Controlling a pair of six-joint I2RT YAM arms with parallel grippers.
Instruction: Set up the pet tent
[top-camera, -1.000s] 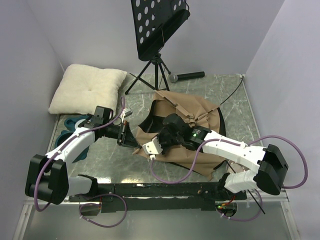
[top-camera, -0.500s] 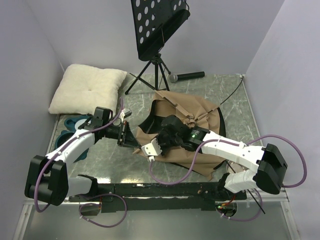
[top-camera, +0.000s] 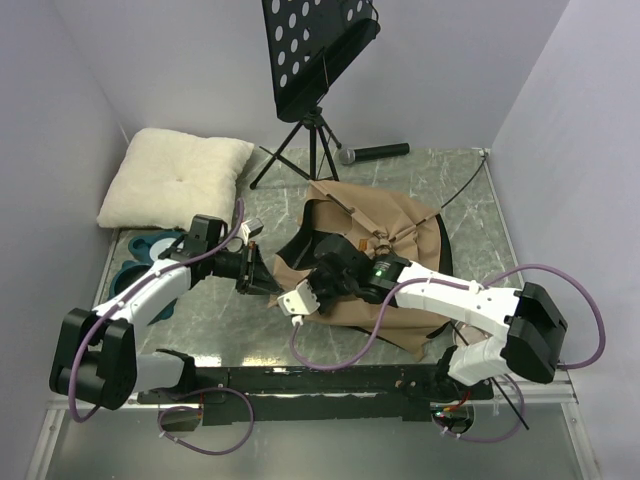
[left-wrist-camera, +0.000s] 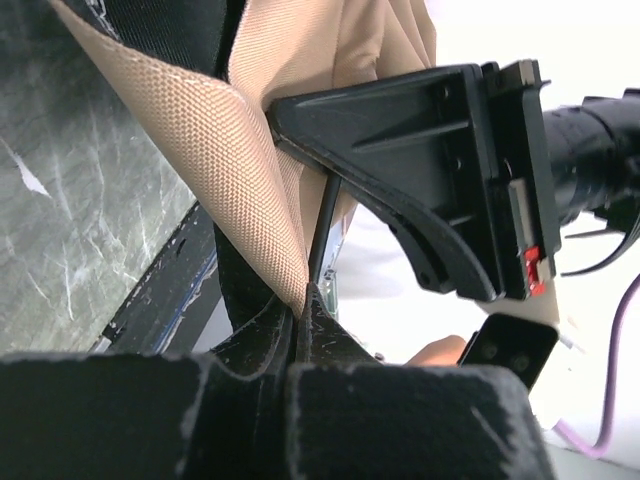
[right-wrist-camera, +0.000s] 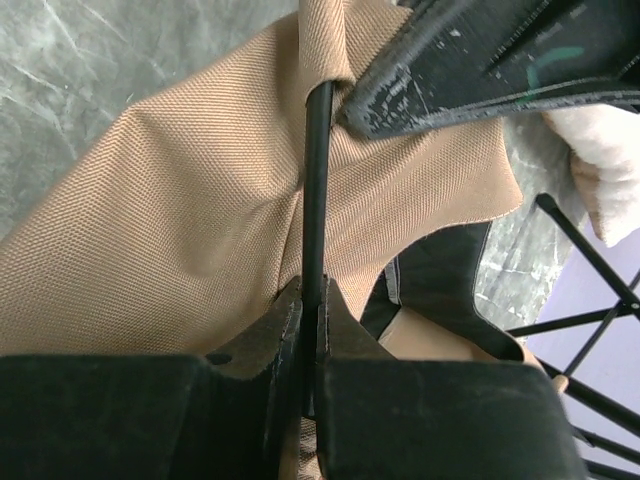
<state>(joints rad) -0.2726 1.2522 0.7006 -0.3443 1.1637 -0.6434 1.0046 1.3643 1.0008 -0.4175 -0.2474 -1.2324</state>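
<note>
The pet tent (top-camera: 375, 225) is a crumpled tan fabric heap with black lining in the middle of the table. My left gripper (top-camera: 270, 284) is at its near-left corner, shut on the tan fabric edge (left-wrist-camera: 250, 190). My right gripper (top-camera: 312, 274) is close beside it, shut on a thin black tent pole (right-wrist-camera: 314, 180) that runs into a fabric sleeve. In the left wrist view the right gripper's body (left-wrist-camera: 430, 170) fills the upper right, with the pole (left-wrist-camera: 322, 230) just below it. In the right wrist view a left finger (right-wrist-camera: 480, 60) crosses the top.
A cream pillow (top-camera: 175, 178) lies at the back left. A black music stand (top-camera: 315, 50) on a tripod stands behind the tent, with a microphone (top-camera: 375, 152) beside it. Teal bowls (top-camera: 140, 255) sit by the left arm.
My right gripper has sunk a little at the tent's front edge, still close to the left gripper. The left gripper has barely moved.
</note>
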